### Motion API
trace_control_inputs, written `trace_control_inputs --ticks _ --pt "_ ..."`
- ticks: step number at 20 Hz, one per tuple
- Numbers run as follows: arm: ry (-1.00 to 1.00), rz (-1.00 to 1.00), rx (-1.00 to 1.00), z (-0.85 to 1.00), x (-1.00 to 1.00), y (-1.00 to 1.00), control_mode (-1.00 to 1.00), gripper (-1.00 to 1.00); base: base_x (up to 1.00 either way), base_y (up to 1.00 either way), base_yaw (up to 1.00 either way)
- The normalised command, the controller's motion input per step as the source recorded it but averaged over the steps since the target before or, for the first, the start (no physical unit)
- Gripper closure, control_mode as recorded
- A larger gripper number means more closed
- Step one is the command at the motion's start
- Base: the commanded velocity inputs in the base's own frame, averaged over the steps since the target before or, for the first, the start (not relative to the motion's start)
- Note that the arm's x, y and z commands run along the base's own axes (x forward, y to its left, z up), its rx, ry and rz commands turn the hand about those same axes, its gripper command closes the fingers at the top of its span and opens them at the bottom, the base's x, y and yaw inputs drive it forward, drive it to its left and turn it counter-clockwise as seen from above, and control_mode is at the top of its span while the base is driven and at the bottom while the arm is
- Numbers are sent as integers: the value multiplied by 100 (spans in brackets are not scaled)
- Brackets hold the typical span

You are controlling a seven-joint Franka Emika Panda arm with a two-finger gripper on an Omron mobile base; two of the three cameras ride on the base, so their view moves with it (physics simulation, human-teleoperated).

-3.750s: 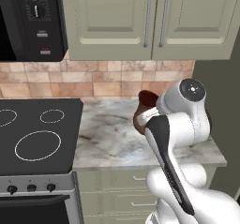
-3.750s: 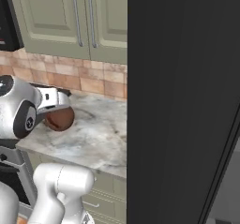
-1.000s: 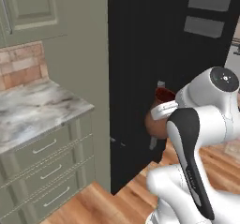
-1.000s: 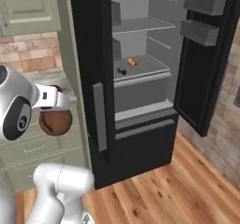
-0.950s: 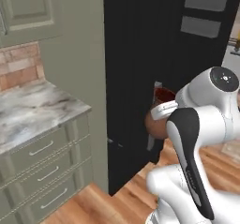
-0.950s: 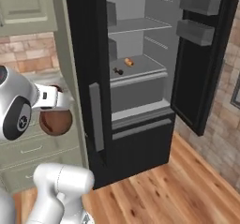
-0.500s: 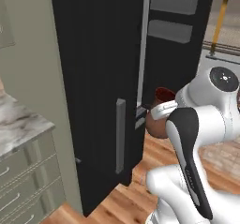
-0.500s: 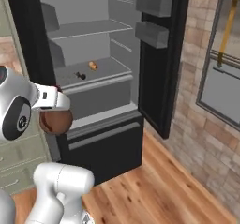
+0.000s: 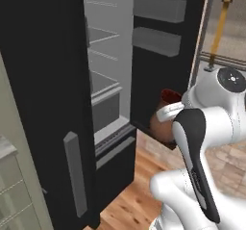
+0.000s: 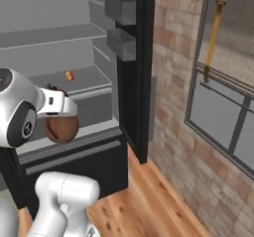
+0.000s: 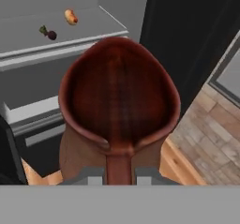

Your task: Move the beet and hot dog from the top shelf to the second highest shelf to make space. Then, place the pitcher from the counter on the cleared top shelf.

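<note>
My gripper (image 11: pixel 119 172) is shut on the reddish-brown pitcher (image 11: pixel 119 96), gripping its handle side, and I look down into its open mouth. The pitcher (image 10: pixel 60 127) hangs in front of the open refrigerator, below my gripper (image 10: pixel 58 106). From the left, the pitcher (image 9: pixel 162 123) shows beside my forearm. Inside, the hot dog (image 11: pixel 71 16) and the beet (image 11: pixel 50 34) lie apart on a grey shelf (image 11: pixel 93 28) with a pale lip. The hot dog (image 10: pixel 69 75) rests on that shelf (image 10: pixel 94 85); the shelf above (image 10: pixel 59 36) is bare. I cannot tell the shelves' rank.
The right refrigerator door (image 10: pixel 134 72) stands open with two grey door bins (image 10: pixel 120 9). The open black left door (image 9: pixel 48 104) with its handle (image 9: pixel 77 176) is close on the left. A drawer (image 11: pixel 33 85) sits under the food shelf. Brick wall (image 10: pixel 173 82), window (image 10: pixel 228 102), wooden floor (image 10: pixel 149 201).
The whole picture has swung from the counter past the black door to the open refrigerator: the base has driven. The pitcher stays held in my gripper throughout.
</note>
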Motion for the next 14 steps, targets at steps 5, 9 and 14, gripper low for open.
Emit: trace_control_inputs --ticks 5,9,14 --pt "0 0 0 0 0 0 100 100 49 -17 46" --pt "0 0 0 0 0 0 100 100 49 -27 45" --pt "0 0 0 0 0 0 100 100 58 -25 37"
